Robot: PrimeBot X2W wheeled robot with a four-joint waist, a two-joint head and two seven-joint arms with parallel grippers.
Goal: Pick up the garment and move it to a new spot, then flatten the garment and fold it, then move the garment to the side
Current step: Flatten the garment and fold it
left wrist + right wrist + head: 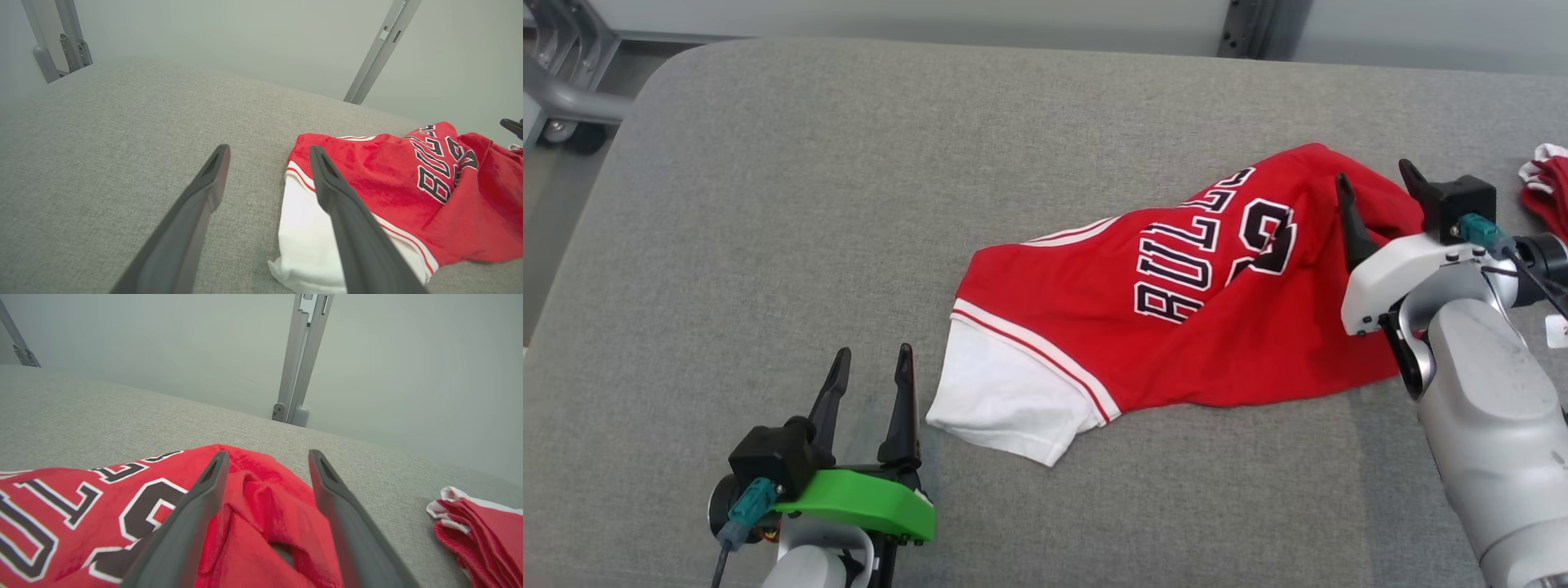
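A red garment (1176, 327) with a white sleeve and dark "BULLS" lettering lies crumpled on the grey table (849, 204). My right gripper (1376, 184) stands open above its bunched right end, and the red cloth (265, 506) shows between and below its spread fingers (196, 510) without being pinched. Just left of the white sleeve (306, 237), my left gripper (872, 359) hangs open over bare table, its right finger (347, 220) in front of the sleeve's edge. The garment (388, 179) lies to the right in the left wrist view.
Another red and white piece of cloth (1547, 184) lies at the table's right edge, also seen as red cloth (478, 526) in the right wrist view. Grey metal frame posts (300, 355) stand behind the table. A wheeled frame (564, 98) sits at the far left.
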